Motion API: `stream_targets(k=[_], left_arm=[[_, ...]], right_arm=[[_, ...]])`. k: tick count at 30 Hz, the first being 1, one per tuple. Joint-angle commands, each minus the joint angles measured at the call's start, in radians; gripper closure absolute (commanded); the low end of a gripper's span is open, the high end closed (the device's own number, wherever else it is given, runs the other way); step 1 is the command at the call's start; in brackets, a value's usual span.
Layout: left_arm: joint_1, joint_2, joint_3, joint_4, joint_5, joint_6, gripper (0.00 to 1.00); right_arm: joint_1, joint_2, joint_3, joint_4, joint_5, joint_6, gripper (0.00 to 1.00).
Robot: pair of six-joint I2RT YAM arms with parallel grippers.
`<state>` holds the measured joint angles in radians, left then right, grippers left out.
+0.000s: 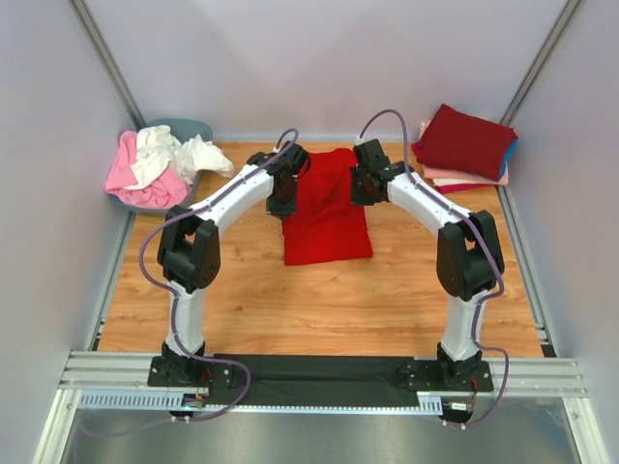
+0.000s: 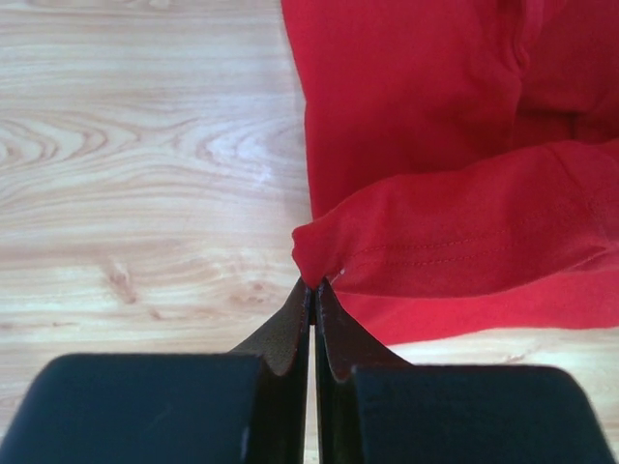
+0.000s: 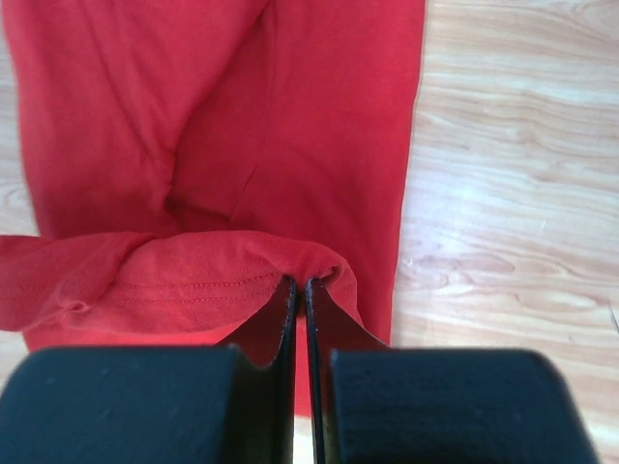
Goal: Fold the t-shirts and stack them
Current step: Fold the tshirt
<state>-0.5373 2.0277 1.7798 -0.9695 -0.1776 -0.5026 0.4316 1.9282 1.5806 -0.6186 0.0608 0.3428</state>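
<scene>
A bright red t-shirt [image 1: 327,217] lies on the wooden table, folded to a compact rectangle. My left gripper [image 1: 282,198] is shut on its near left corner, a hemmed edge pinched at the fingertips in the left wrist view [image 2: 315,282]. My right gripper [image 1: 364,186] is shut on its near right corner, seen in the right wrist view [image 3: 300,282]. Both hold the near edge lifted and curled over the shirt's body [image 3: 290,116]. A stack of folded shirts [image 1: 466,147], dark red on top, lies at the back right. Pink and white shirts [image 1: 160,164] lie heaped at the back left.
The grey tub [image 1: 184,130] under the heaped shirts stands in the back left corner. Bare wooden table [image 1: 319,309] lies between the red shirt and the arm bases. Walls close in the back and both sides.
</scene>
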Motion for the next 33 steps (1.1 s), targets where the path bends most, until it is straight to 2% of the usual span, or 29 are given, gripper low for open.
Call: stream_targets(k=[1, 3, 4, 5, 6, 7, 8, 10, 11, 13, 14, 15, 16, 17, 19, 21, 23, 27, 28, 31, 33], left_arm=[[0.023, 0.084, 0.094, -0.024, 0.032, 0.044, 0.96], [0.051, 0.147, 0.160, -0.044, 0.049, 0.056, 0.89], [0.060, 0.219, 0.246, -0.076, 0.055, 0.062, 0.85], [0.074, 0.262, 0.303, -0.101, 0.061, 0.070, 0.74], [0.098, 0.307, 0.369, -0.127, 0.070, 0.073, 0.72], [0.114, 0.381, 0.498, -0.168, 0.082, 0.076, 0.66], [0.128, 0.414, 0.560, -0.181, 0.101, 0.084, 0.50], [0.172, 0.462, 0.704, -0.227, 0.163, 0.069, 0.42], [0.183, 0.451, 0.717, -0.225, 0.171, 0.065, 0.35], [0.192, 0.361, 0.651, -0.175, 0.164, 0.070, 0.30], [0.192, 0.321, 0.570, -0.126, 0.156, 0.091, 0.26], [0.192, 0.278, 0.569, -0.126, 0.149, 0.091, 0.25], [0.192, 0.203, 0.488, -0.092, 0.118, 0.101, 0.25], [0.192, 0.169, 0.454, -0.086, 0.103, 0.101, 0.25], [0.192, 0.073, 0.334, -0.052, 0.089, 0.093, 0.27], [0.186, 0.014, 0.238, -0.009, 0.105, 0.091, 0.31], [0.172, -0.046, 0.107, 0.067, 0.141, 0.102, 0.33], [0.146, -0.069, -0.024, 0.095, 0.171, 0.075, 0.40], [0.136, -0.084, -0.049, 0.101, 0.193, 0.076, 0.42], [0.103, -0.151, -0.175, 0.118, 0.181, 0.082, 0.44], [0.096, -0.196, -0.250, 0.106, 0.181, 0.081, 0.46]], right_arm=[[-0.027, 0.075, 0.081, -0.004, -0.016, -0.007, 1.00], [-0.051, 0.124, 0.134, -0.051, -0.001, 0.015, 1.00], [-0.063, 0.185, 0.206, -0.073, 0.000, 0.028, 0.87], [-0.086, 0.216, 0.247, -0.085, -0.010, 0.033, 0.72], [-0.099, 0.248, 0.289, -0.110, -0.031, 0.044, 0.63], [-0.109, 0.312, 0.393, -0.136, -0.027, 0.053, 0.58], [-0.126, 0.342, 0.442, -0.153, -0.029, 0.055, 0.40], [-0.137, 0.402, 0.539, -0.188, -0.046, 0.035, 0.27], [-0.145, 0.413, 0.617, -0.205, -0.047, 0.025, 0.23], [-0.148, 0.398, 0.650, -0.233, -0.046, -0.007, 0.22], [-0.146, 0.376, 0.615, -0.227, -0.035, -0.008, 0.22], [-0.146, 0.346, 0.572, -0.208, -0.038, -0.007, 0.22], [-0.146, 0.268, 0.518, -0.176, -0.045, -0.002, 0.24], [-0.143, 0.223, 0.378, -0.146, -0.047, 0.002, 0.24], [-0.133, 0.079, 0.223, -0.023, -0.047, 0.010, 0.26], [-0.113, 0.002, 0.042, 0.093, -0.129, 0.016, 0.29], [-0.094, -0.055, -0.022, 0.138, -0.195, 0.027, 0.36], [-0.038, -0.017, -0.013, 0.113, -0.325, 0.038, 0.53], [-0.024, 0.023, 0.036, 0.087, -0.320, 0.039, 0.61], [0.025, 0.106, 0.129, -0.013, -0.299, 0.044, 0.69], [0.053, 0.153, 0.156, -0.035, -0.292, 0.048, 0.70]])
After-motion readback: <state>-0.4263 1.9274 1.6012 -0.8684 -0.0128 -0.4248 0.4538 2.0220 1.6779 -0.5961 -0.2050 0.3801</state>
